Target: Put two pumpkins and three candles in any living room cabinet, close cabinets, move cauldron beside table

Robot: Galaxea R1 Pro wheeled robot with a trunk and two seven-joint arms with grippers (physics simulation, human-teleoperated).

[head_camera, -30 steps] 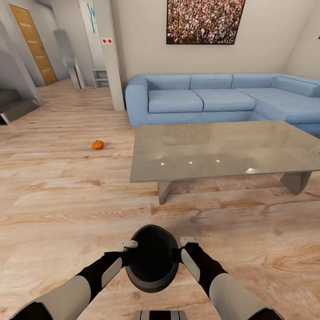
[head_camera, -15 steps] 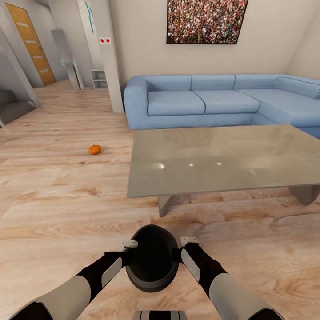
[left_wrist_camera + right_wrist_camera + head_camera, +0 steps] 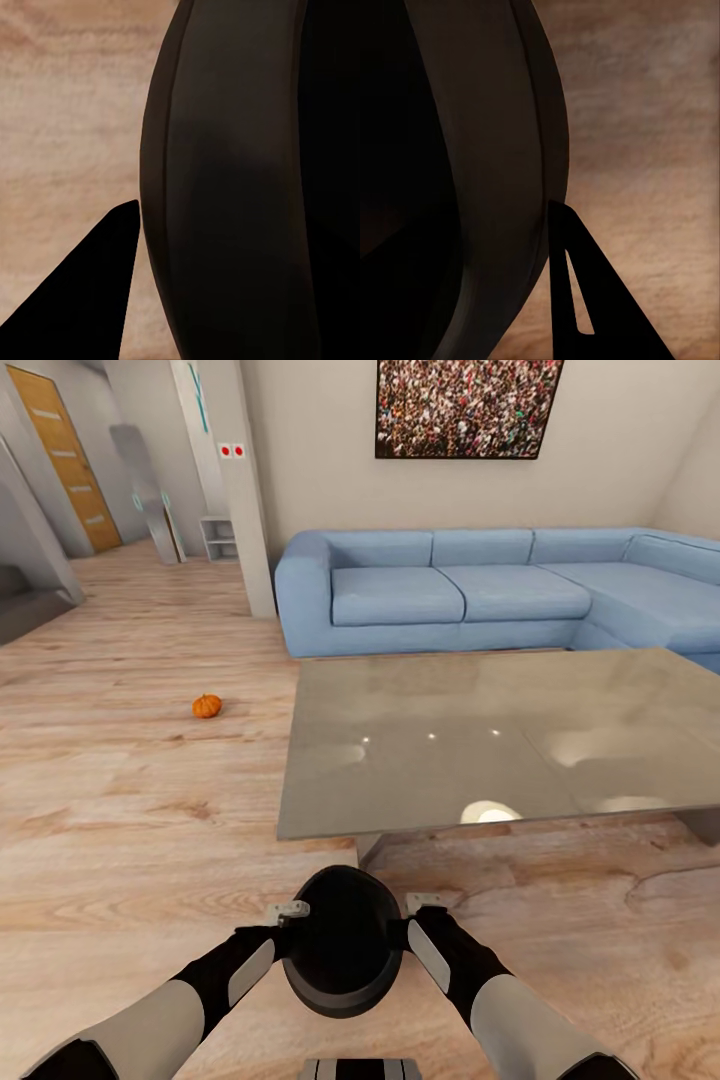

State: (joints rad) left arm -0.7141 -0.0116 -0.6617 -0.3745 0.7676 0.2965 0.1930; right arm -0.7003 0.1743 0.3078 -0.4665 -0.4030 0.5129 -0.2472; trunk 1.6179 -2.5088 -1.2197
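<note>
Head view has both grippers, left gripper [image 3: 292,912] and right gripper [image 3: 420,905], pressed against opposite sides of the dark cauldron [image 3: 343,950], holding it over the wood floor [image 3: 120,810]. Right ahead sits the grey coffee table [image 3: 500,745], with the blue sofa [image 3: 450,595] behind it. One pumpkin [image 3: 207,706] sits on the floor left of the table, well apart from the robot.

A pumpkin [image 3: 206,706] sits on the wood floor [image 3: 120,800] beside the grey table [image 3: 500,745].
</note>
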